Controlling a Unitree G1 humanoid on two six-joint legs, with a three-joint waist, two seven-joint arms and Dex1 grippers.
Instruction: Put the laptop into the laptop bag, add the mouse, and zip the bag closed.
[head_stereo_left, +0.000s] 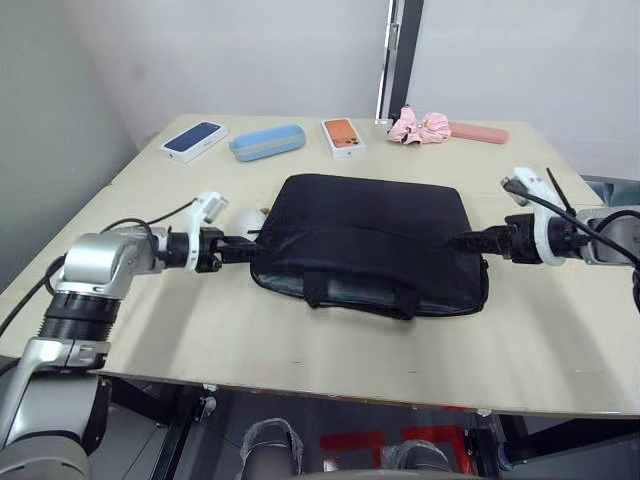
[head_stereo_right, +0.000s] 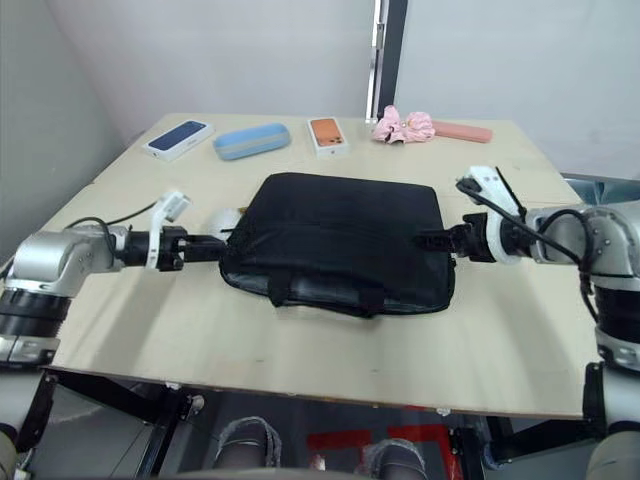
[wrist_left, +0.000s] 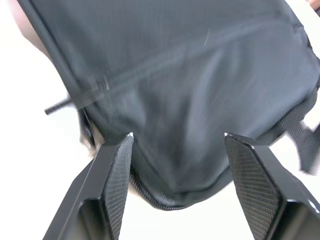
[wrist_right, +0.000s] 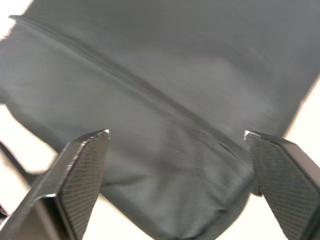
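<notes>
The black laptop bag (head_stereo_left: 365, 235) lies flat in the middle of the table, strap handles toward the near edge. My left gripper (head_stereo_left: 252, 243) is at the bag's left end, open, its fingers (wrist_left: 117, 165) straddling that corner of the bag (wrist_left: 200, 90). My right gripper (head_stereo_left: 455, 241) is at the bag's right end, also open, with black fabric (wrist_right: 165, 100) between its fingers (wrist_right: 82, 165). A zip line runs across the bag in both wrist views. The laptop and the mouse are out of view.
A white rounded thing with an orange bit (head_stereo_left: 240, 216) sits against the bag's left side. Along the far edge lie a dark-blue phone box (head_stereo_left: 193, 139), a blue case (head_stereo_left: 267, 142), an orange phone box (head_stereo_left: 343, 137), a pink scrunchie (head_stereo_left: 418, 126) and a pink case (head_stereo_left: 478, 132).
</notes>
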